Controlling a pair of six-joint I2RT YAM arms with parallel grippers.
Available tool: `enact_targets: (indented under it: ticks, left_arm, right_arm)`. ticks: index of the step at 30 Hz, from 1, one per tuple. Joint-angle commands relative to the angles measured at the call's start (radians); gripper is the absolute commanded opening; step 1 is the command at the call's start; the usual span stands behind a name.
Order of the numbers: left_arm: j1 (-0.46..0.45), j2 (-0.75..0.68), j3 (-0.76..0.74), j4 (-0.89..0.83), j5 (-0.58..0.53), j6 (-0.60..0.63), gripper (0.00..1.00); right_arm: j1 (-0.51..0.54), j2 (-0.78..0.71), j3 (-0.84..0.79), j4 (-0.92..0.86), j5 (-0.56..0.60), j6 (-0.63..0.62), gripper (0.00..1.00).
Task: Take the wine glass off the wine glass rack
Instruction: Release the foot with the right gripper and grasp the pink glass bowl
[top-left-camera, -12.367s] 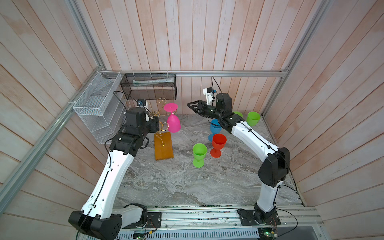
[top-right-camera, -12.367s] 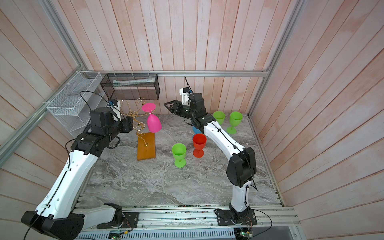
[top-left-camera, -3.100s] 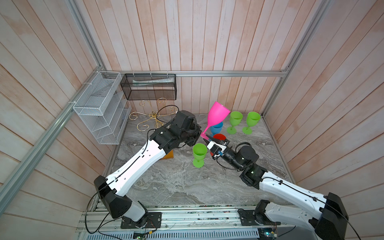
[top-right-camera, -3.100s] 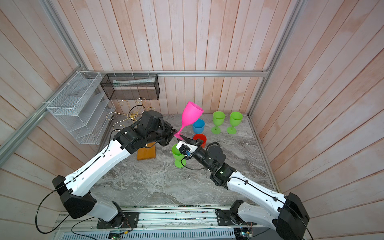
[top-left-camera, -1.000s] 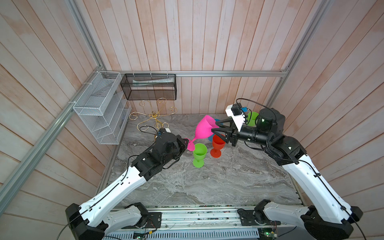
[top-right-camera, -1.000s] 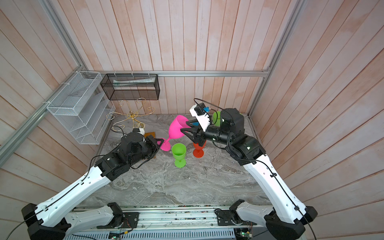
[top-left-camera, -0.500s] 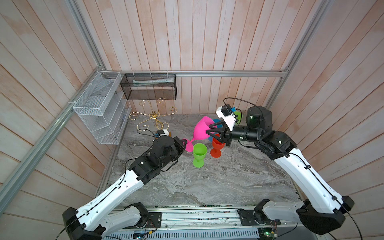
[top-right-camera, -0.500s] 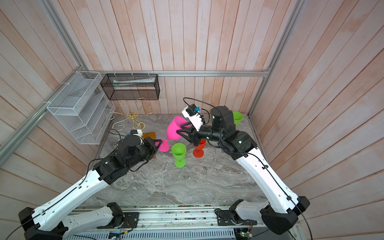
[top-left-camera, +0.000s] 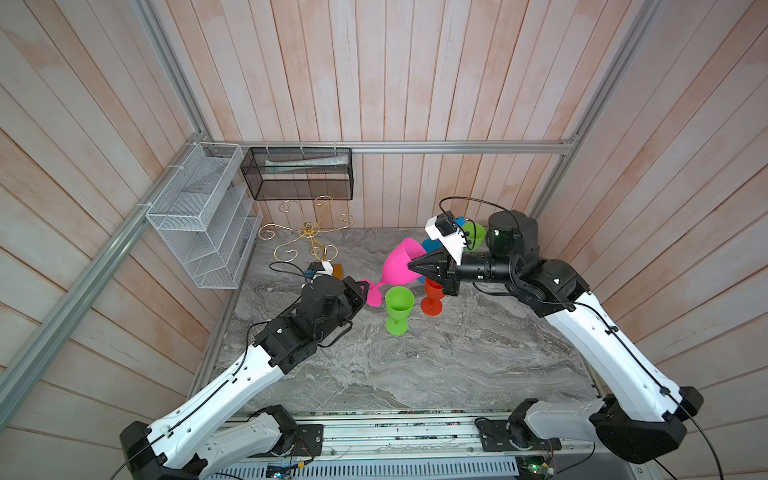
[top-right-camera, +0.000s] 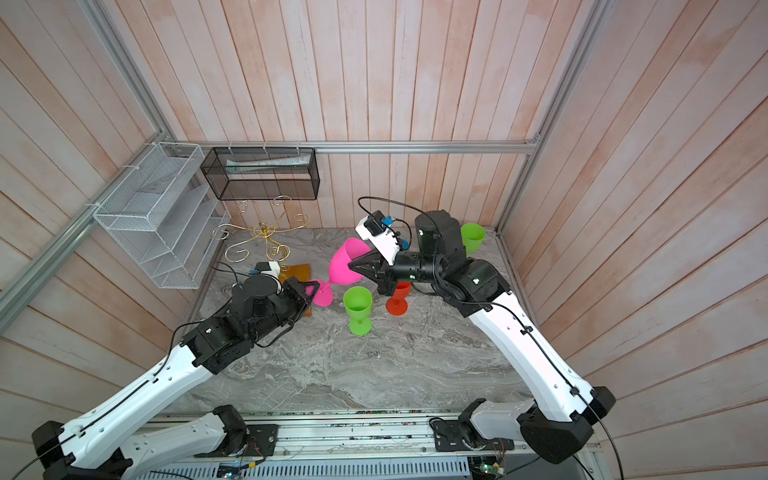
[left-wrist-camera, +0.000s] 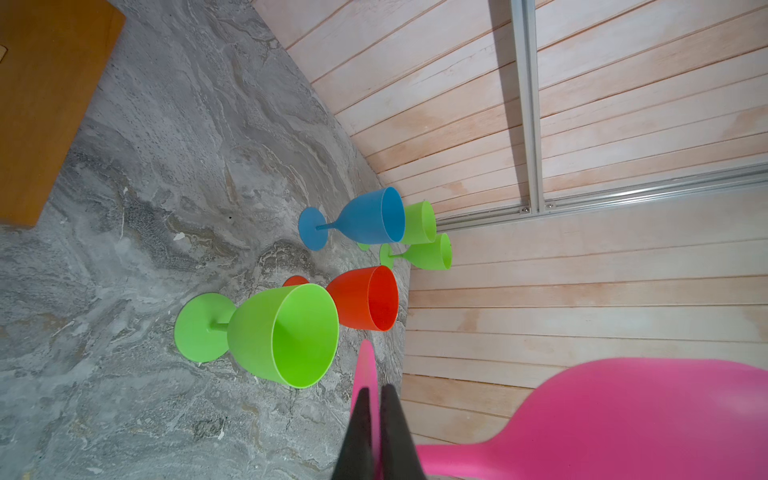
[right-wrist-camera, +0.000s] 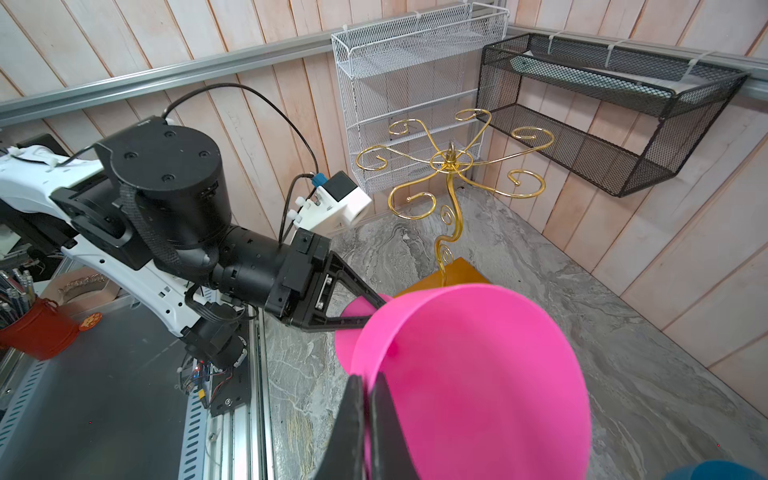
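Left wrist view: left gripper (left-wrist-camera: 373, 392) clamped on glass (left-wrist-camera: 623, 415) foot. Glass hangs tilted between both jaws, well apart from rack (top-left-camera: 309, 230). Right gripper (top-left-camera: 411, 265) clamped on bowl rim. Risk: opposed arm motion could wrench it loose onto green cup (top-left-camera: 399, 300).

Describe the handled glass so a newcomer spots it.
Above the middle of the marble tabletop hangs the pink wine glass. Only it is pink and tilted, left tool gripping its foot, right tool its rim; the other glasses stand upright.
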Motion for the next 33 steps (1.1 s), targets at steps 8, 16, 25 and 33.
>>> enact_targets:
  ticks: [8, 16, 25, 33]
  left_arm:
    - [-0.005, -0.048, -0.017, 0.042, -0.052, 0.038, 0.58]
    - [-0.005, -0.102, -0.056, 0.046, -0.077, 0.111, 0.91]
    - [-0.005, -0.146, -0.064, 0.035, -0.084, 0.302, 1.00]
    - [-0.034, -0.209, -0.101, 0.104, -0.079, 0.537, 1.00]
  right_arm:
    - [0.007, 0.022, 0.013, -0.026, 0.099, -0.007, 0.00]
    - [0.007, 0.039, 0.020, -0.020, 0.250, 0.004, 0.00]
    - [-0.002, 0.176, 0.091, -0.023, 0.445, 0.033, 0.00]
    - [-0.015, 0.336, 0.163, -0.007, 0.535, 0.048, 0.00]
